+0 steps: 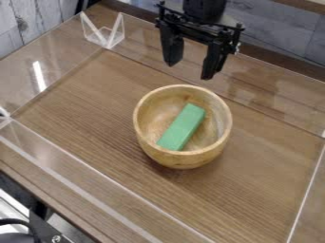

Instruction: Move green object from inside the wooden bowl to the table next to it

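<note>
Clear plastic walls [76, 185] run along the near edge of the tabletop [89, 114], catching pale glare, and they continue up the left side and down the right side. Below the near-left corner a bit of dark hardware shows, too cut off to name.

On the brown wood-grain surface, roughly at its middle, sits the wooden bowl [219, 135]. It is round, light tan, with thick smooth walls and a rounded rim; faint grain lines show on its outer side.

Inside the bowl lies the green object [181, 127], a small flat rectangular block of bright, even green with a matte face and no markings. It rests on the bowl's floor, set diagonally, one short end pointing toward the near left and the other toward the far right. Its near end lies close to the inner wall and its length spans a good part of the hollow. A slightly darker green shows along its right edge, where the thin side is turned from the light.

Above and behind the bowl hangs the black gripper [191, 59], pointing down. Its jaws stand wide apart with nothing between them, clear of the rim and not touching the block.

At the far left, a folded clear plastic bracket [102, 31] stands on the wall's corner.
</note>
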Robot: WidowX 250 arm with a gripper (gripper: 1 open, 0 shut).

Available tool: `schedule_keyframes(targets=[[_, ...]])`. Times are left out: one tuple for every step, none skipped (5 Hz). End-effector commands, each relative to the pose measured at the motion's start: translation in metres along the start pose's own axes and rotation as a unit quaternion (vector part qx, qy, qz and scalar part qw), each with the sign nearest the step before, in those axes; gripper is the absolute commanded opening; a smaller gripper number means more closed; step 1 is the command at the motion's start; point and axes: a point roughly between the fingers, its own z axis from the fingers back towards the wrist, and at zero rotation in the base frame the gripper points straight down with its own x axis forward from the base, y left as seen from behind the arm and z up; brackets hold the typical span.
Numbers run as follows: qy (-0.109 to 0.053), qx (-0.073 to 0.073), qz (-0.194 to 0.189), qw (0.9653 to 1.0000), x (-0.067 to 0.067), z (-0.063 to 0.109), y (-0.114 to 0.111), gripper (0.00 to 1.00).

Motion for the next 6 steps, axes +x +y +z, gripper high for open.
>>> schedule_keyframes(targets=[[-0.01,-0.001,-0.023,0.9997,0.002,0.003,0.016,1.0],[-0.04,-0.004,0.009,0.9992,0.006,0.003,0.043,1.0],[-0.062,-0.011,0.04,0.9972,0.011,0.004,0.087,1.0],[-0.075,-0.039,0.084,0.9929,0.022,0.008,0.116,1.0],[-0.087,-0.041,0.112,0.989,0.033,0.006,0.127,1.0],[-0.091,-0.04,0.092,0.9908,0.042,0.004,0.12,1.0]])
